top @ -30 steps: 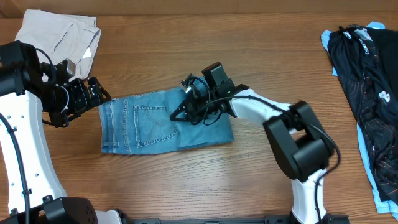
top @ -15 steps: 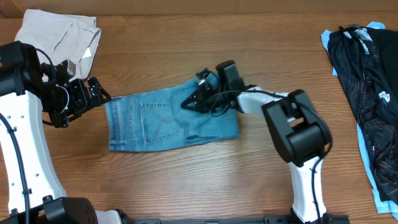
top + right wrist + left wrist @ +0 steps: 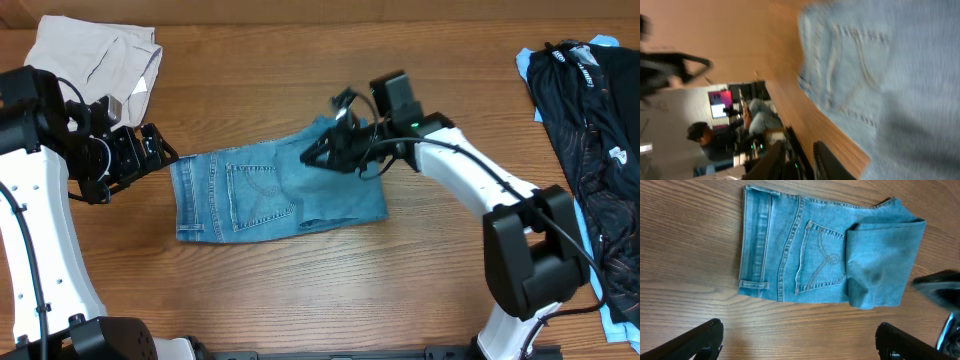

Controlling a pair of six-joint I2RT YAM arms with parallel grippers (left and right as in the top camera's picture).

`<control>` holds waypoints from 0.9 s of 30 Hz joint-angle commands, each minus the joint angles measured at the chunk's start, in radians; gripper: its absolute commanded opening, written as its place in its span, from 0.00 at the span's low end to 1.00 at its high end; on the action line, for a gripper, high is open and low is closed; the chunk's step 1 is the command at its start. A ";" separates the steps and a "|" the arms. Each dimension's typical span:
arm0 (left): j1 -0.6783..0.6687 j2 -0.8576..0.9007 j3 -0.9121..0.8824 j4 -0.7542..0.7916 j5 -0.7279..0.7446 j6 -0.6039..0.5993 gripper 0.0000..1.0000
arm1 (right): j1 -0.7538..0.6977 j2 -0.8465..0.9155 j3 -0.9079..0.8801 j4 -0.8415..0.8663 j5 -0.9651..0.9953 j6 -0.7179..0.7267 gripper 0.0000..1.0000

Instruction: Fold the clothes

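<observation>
The light blue jeans (image 3: 265, 195) lie folded into a short block at the table's middle, waistband to the left and a back pocket facing up. They also show in the left wrist view (image 3: 815, 255) and, blurred, in the right wrist view (image 3: 890, 65). My right gripper (image 3: 312, 156) hovers over their upper right part. In its own view (image 3: 800, 150) the jaws stand a narrow gap apart with no cloth between them. My left gripper (image 3: 160, 150) is wide open and empty just left of the waistband, over bare wood (image 3: 800, 340).
A beige folded garment (image 3: 95, 55) lies at the back left corner. A black garment with white print (image 3: 590, 140) lies on a light blue cloth along the right edge.
The jeans slid a little to the right and their upper right corner bunched up. My right gripper rose and drew back to the right. The left arm has not moved.
</observation>
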 commanded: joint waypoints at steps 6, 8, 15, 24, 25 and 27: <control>-0.008 0.007 0.000 0.006 0.009 0.011 1.00 | 0.143 0.054 -0.149 0.062 0.121 0.051 0.21; -0.008 0.007 0.000 0.003 0.009 0.011 1.00 | 0.164 0.089 -0.171 0.095 0.121 0.099 0.21; -0.008 0.007 0.000 -0.014 0.008 0.012 1.00 | 0.185 0.180 -0.187 0.101 0.080 0.198 0.12; -0.008 0.007 0.000 -0.010 0.008 0.015 1.00 | 0.162 -0.106 -0.130 0.100 0.338 0.188 0.23; -0.008 0.007 0.000 -0.008 0.008 0.015 1.00 | 0.156 -0.124 -0.121 0.111 0.345 0.180 0.25; -0.008 0.007 0.000 -0.004 0.008 0.015 1.00 | 0.140 -0.148 -0.102 0.159 0.346 0.163 0.28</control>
